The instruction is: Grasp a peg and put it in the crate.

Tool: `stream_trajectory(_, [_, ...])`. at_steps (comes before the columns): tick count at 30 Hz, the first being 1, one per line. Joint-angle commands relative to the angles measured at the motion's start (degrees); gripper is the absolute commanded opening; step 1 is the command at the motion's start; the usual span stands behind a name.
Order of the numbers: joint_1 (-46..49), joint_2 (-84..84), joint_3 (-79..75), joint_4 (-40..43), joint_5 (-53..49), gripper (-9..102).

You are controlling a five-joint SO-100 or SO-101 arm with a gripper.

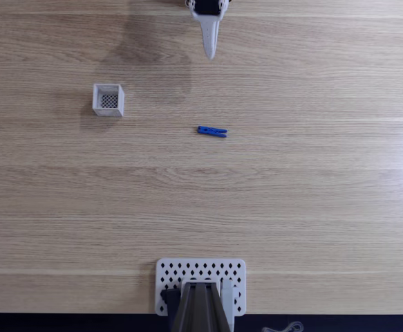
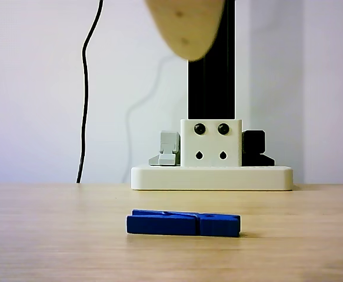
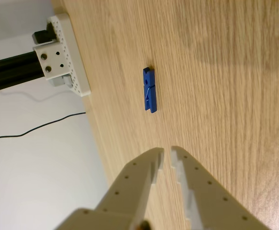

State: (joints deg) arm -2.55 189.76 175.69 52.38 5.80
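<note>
The slim blue plastic peg [image 1: 212, 131] is seen lying flat on the wood-grain table [image 1: 312, 194], well apart from the square white mesh-bottomed crate [image 1: 108, 99]. The tapered cream gripper [image 3: 167, 152] is held nearly closed, empty.

fixed: top-down | other: table-level | wrist: above fingers [image 3: 167, 154]

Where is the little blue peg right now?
In the fixed view the blue peg lies flat on the table, right of the crate and below the claw.
</note>
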Motion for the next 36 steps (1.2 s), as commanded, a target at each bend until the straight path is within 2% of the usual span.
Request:
stream_trajectory(1, [0.09,1.05,-0.44,0.09,-0.88,-1])
stream_trajectory(23, [-0.09,0.09,-1.14,0.26,-0.18,-1])
stream_trajectory(28, [-0.09,-10.37,-6.06,0.00,-0.18,-1])
stream_trajectory(36, [0.26,-38.76,-22.85,1.49,-0.88,-1])
